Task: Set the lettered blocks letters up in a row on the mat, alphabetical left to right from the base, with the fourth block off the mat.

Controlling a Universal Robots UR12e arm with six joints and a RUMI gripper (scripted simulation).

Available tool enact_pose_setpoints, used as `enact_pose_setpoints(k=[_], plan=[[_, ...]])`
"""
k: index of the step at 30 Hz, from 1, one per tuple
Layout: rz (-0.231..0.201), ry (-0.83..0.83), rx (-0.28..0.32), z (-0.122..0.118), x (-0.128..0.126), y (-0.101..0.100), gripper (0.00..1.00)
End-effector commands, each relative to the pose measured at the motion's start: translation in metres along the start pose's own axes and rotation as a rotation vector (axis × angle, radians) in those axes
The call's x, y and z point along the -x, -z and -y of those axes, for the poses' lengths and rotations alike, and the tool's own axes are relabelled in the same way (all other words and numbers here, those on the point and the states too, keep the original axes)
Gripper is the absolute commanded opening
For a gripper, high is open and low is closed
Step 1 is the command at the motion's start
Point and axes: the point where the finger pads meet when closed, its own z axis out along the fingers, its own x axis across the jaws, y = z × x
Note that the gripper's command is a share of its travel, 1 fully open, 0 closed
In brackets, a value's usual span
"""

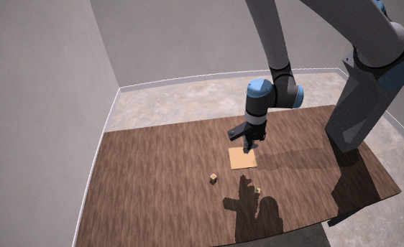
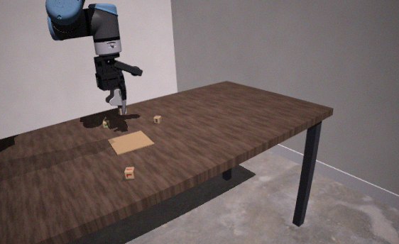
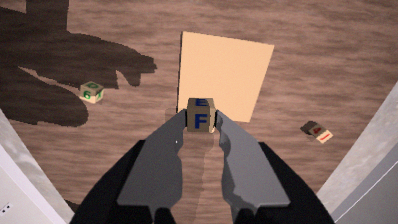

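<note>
From here I'm seeing dark grey arm tubes (image 1: 275,39) with bright blue rounded joint caps (image 1: 259,87) (image 2: 65,12) and black seams; a pale grey collar (image 1: 255,118) (image 2: 107,47) is ringing the wrist above a black end effector (image 1: 247,150) (image 2: 123,111) (image 3: 200,110) whose angular fingers are showing grey inner plates.

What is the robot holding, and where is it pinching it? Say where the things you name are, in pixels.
The gripper (image 1: 247,151) (image 2: 122,113) (image 3: 200,110) holds the block with the blue F (image 3: 201,121) by two opposite sides.

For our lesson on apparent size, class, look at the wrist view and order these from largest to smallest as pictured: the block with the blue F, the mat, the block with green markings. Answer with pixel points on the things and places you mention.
1. Mat (image 1: 239,159) (image 2: 131,142) (image 3: 222,75)
2. Blue F block (image 3: 201,116)
3. Green-marked block (image 1: 257,190) (image 2: 106,124) (image 3: 92,93)
</note>
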Motion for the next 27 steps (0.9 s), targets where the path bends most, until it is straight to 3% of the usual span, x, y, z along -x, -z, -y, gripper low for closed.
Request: enact_pose_setpoints(k=[1, 16, 27], plan=[[0.001, -0.008, 0.003, -0.003, 0.002, 0.0, 0.05], [0.0, -0.028, -0.001, 0.0, 0.002, -0.006, 0.05], [0.0, -0.028, -0.001, 0.0, 0.003, -0.04, 0.05]])
